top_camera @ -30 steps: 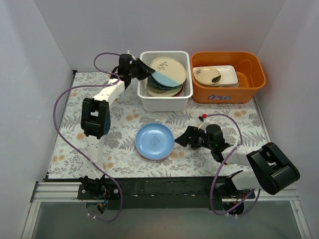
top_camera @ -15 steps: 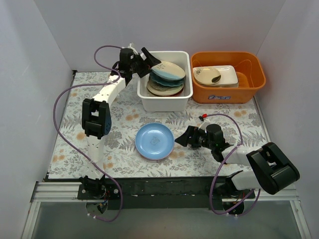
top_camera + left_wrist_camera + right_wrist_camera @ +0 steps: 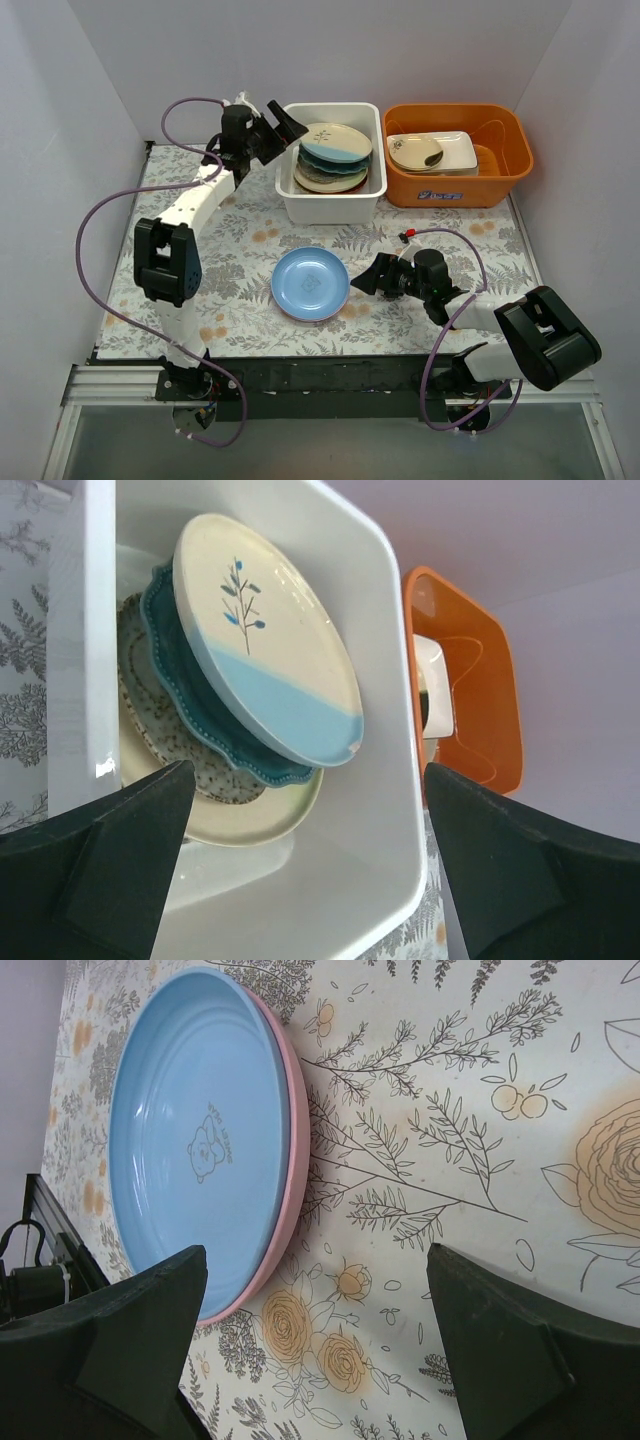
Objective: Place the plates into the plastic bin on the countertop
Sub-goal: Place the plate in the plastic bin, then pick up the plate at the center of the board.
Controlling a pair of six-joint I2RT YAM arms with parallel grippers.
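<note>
Countertop (image 3: 250, 230) | blue plate (image 3: 311, 283) just ahead of released right claw (image 3: 364, 274) | left claw (image 3: 288, 120) released beside plastic bin (image 3: 330, 212)

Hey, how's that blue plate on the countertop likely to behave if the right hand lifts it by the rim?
The blue plate looks rigid and glossy, so it likely won't flex but may slip in a pinch. It sits nested on a pink plate, so a rim grasp might catch both. Lying flat, it shouldn't roll.

Blue plate (image 3: 190, 1150), pink plate (image 3: 299, 1140), white bin (image 3: 390, 680), perhaps speckled cream plate (image 3: 150, 730).
</note>
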